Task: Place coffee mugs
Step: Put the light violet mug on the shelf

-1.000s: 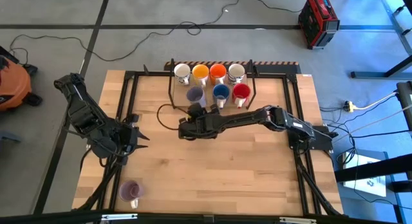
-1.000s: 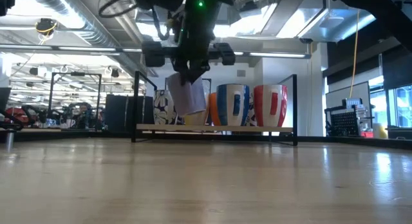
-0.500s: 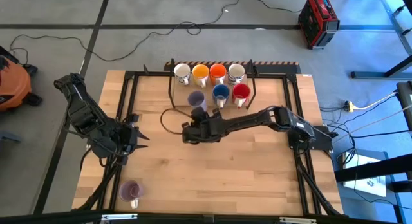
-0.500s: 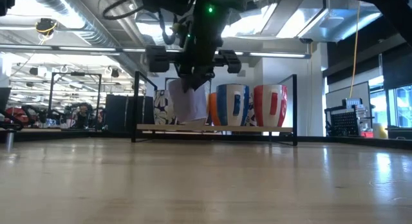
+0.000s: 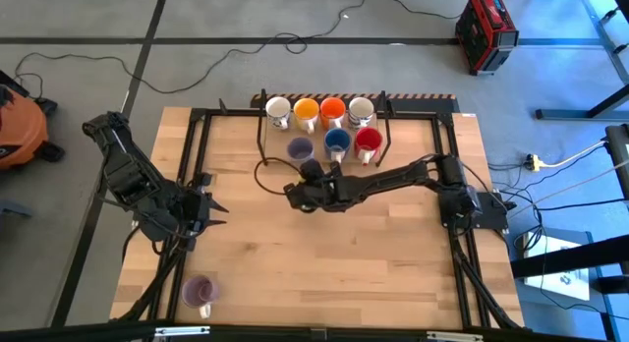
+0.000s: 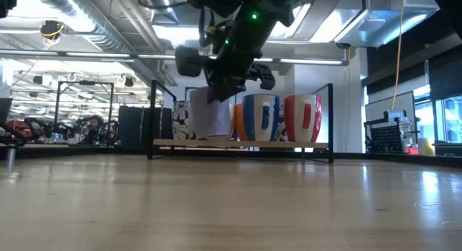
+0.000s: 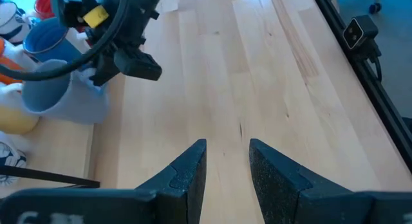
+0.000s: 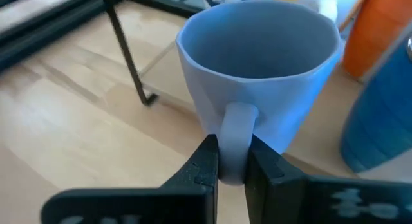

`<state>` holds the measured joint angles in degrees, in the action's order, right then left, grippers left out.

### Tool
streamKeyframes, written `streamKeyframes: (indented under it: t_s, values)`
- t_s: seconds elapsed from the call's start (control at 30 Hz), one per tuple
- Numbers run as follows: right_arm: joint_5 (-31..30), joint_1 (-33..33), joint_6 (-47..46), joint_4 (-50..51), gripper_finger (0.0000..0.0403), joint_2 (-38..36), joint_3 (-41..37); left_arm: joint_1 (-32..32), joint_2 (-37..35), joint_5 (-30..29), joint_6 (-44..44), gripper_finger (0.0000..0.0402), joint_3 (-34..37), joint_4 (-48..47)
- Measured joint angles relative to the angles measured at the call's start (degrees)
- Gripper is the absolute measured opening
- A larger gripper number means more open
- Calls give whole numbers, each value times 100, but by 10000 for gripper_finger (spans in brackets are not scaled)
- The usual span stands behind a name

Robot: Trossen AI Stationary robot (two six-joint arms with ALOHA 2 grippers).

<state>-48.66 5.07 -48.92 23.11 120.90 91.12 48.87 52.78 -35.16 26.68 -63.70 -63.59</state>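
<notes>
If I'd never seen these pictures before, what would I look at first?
Probably the right gripper, pinching the handle of a pale purple mug at the rack on the table's far side. Next, the bright mugs lined up there: white, yellow-orange, orange-red, blue and red. One more pale purple mug sits alone at the near left corner.

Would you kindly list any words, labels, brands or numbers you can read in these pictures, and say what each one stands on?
No text is readable.
Right gripper, shut on the pale purple mug: pale marks on its housing, too blurred.
Left gripper: pale marks on its housing, too blurred.
Red case on the floor: any label too small.
</notes>
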Motion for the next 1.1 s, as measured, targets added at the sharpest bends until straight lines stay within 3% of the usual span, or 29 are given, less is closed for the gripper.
streamKeyframes:
  t_s: [0.87,1.1]
  values:
    - [107,-410,-36,214,27,0,-89,2,-1,-24,22,112,0,28]
    - [67,-447,-95,273,45,2,-89,2,-1,-24,20,112,0,28]
